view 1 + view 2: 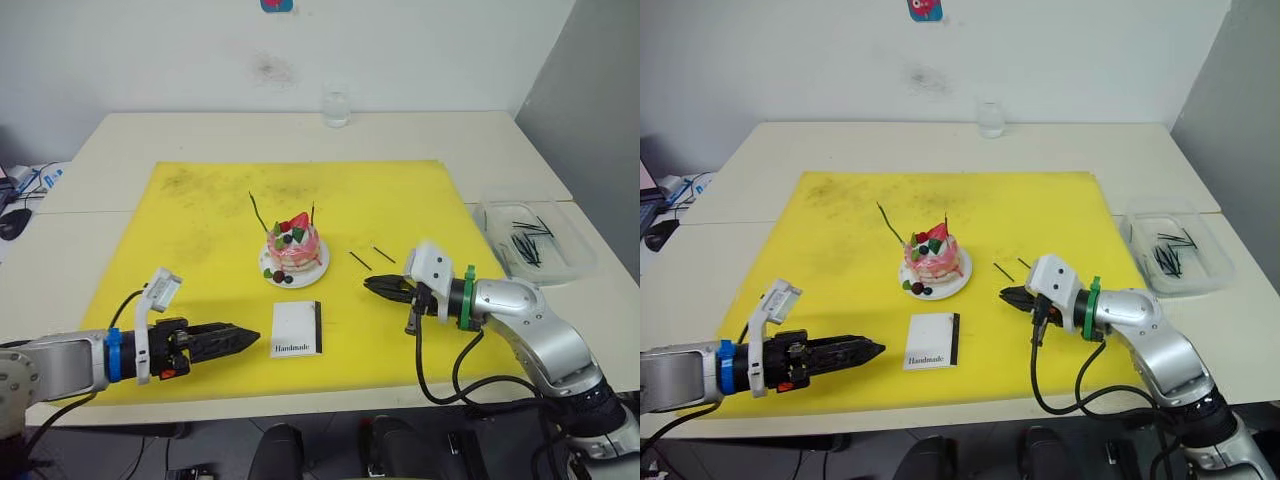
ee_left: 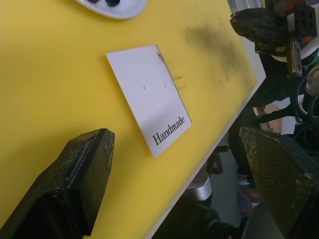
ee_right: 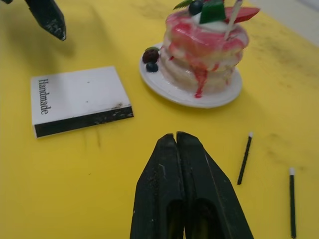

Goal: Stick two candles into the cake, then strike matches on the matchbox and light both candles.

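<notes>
Two candles (image 1: 258, 212) stand in the cake (image 1: 294, 247) on the yellow mat (image 1: 200, 210), green leaning, dark red upright. Two matches (image 3: 244, 159) lie just beside the right gripper (image 3: 177, 139), fingers closed on nothing. Left gripper (image 1: 247, 338) hovers near the matchbox (image 1: 297, 328), fingers open. Thin, flat matches could slide or roll when pinched, and a careless reach might nudge the plate (image 3: 175, 94).

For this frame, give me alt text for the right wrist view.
The right gripper, shut and empty, hovers over a yellow mat near two matches lying apart. Beyond sit the pink cake on its white plate and the white matchbox, black strip facing the camera.
</notes>
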`<state>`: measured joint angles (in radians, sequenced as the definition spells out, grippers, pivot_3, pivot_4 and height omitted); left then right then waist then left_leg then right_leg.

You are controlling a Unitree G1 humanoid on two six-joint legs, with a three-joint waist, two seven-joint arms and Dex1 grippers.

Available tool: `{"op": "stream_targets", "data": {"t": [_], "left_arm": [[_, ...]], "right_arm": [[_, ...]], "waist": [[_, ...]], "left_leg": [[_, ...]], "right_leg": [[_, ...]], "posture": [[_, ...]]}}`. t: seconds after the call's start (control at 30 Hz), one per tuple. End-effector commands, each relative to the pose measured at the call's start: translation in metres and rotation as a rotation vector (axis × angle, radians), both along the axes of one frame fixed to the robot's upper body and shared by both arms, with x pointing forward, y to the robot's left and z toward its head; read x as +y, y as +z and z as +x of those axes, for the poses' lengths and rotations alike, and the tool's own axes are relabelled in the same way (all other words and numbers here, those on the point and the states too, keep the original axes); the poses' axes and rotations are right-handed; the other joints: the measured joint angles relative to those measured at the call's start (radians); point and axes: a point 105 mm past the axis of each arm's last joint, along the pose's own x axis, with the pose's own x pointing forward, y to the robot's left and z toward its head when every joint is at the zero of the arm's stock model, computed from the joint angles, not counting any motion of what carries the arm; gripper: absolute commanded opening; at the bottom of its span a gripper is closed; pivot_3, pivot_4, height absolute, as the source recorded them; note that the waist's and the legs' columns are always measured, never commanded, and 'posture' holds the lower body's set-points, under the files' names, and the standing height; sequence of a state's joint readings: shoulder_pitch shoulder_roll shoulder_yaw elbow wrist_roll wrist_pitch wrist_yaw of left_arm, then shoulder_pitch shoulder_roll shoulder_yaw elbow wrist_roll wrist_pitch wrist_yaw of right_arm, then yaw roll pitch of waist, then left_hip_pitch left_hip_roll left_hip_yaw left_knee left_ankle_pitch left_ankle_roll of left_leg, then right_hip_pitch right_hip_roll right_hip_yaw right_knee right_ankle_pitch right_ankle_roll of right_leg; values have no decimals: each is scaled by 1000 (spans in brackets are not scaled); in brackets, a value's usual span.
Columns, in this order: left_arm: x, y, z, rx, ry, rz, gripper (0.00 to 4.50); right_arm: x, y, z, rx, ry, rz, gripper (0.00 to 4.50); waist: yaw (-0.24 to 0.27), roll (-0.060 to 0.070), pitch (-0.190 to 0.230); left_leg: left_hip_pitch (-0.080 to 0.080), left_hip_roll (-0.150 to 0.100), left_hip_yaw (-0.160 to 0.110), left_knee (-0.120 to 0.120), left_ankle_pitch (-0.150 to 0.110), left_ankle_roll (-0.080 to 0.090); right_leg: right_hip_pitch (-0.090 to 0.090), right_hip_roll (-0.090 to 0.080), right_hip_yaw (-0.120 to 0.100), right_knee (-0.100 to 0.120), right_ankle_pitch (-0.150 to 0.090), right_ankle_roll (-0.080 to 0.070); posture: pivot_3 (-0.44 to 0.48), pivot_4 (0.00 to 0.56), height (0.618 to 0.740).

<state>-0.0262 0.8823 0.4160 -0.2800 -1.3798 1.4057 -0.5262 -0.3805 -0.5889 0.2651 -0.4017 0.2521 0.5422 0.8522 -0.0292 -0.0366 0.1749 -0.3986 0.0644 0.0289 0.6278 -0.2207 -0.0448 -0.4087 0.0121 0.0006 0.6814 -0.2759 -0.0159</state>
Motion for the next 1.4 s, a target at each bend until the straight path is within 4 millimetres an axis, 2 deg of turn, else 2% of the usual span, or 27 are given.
{"op": "stream_targets", "data": {"t": [0.03, 0.27, 0.7, 0.97, 1.1, 1.4], "left_arm": [[-4, -5, 9, 31, 24, -18, 4500], [-14, -6, 23, 51, 19, -53, 4500], [-33, -24, 27, 99, -18, -77, 4500], [-37, -26, 26, 107, -29, -91, 4500], [-39, -28, 24, 111, -33, -93, 4500], [-41, -29, 22, 111, -36, -102, 4500]], "right_arm": [[11, 7, -6, -4, 59, -29, 30], [24, -4, -13, 47, 117, -89, 30], [34, -29, -7, 89, 145, -172, 30], [51, -48, -6, 119, 179, -208, 30], [63, -48, -8, 116, 210, -191, 30], [76, -42, -16, 132, 251, -143, 30]], "waist": [[1, 0, 0], [1, 0, 0], [5, -1, 0], [6, -1, 0], [5, -1, -1], [5, -1, -1]], "left_leg": [[0, 0, 0, 0, 0, 0], [-1, 0, 0, 0, 0, 0], [-1, -2, 0, 1, 0, 0], [0, -2, 0, 2, 0, 0], [0, -2, 0, 2, 0, 0], [1, -2, 0, 2, 0, 0]], "right_leg": [[0, 0, 0, 0, 0, 0], [-1, 0, 0, -1, 0, 0], [0, 0, 0, 0, 0, 0], [2, -4, 0, 0, 0, 1], [2, -4, 0, 0, 1, 1], [3, -4, -1, 0, 1, 1]], "posture": [[0, 150, 740], [0, 150, 740], [0, 150, 740], [0, 150, 740], [0, 150, 740], [0, 150, 740]]}}
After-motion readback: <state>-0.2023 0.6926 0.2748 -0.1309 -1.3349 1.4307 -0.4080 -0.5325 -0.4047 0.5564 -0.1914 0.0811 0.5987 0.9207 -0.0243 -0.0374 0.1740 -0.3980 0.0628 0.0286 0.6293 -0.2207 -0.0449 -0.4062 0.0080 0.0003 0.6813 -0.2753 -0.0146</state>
